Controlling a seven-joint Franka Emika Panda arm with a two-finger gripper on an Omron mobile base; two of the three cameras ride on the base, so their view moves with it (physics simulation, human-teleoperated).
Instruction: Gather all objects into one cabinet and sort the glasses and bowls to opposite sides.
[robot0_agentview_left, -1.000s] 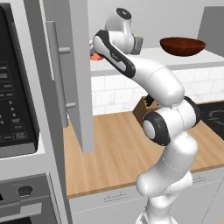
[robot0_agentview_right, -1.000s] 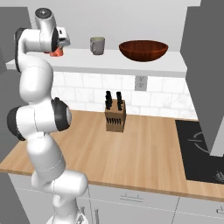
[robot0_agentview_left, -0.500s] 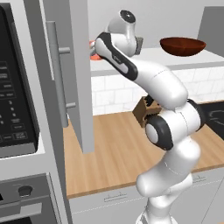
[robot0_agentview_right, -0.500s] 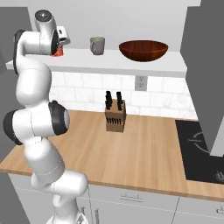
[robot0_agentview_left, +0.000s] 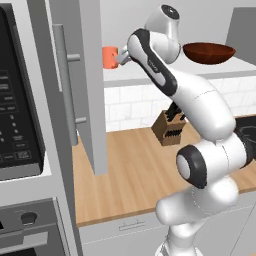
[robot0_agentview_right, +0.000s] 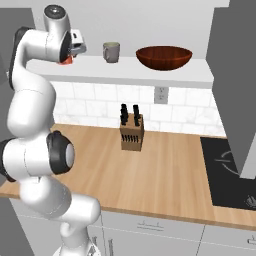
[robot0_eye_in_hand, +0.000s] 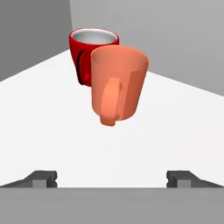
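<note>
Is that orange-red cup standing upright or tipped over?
Upright: the orange-red cup stands on its base on the white shelf, rim up, handle facing the camera.

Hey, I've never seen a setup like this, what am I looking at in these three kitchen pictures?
It's a white robot arm in a computer-drawn kitchen. Two pictures come from cameras behind it, left and right; the third looks out from its hand. On the white shelf stand an orange-red cup, a red cup behind it, a grey cup and a wide brown bowl. A knife block sits on the wooden counter. The gripper is open, facing the orange-red cup, holding nothing.
</note>
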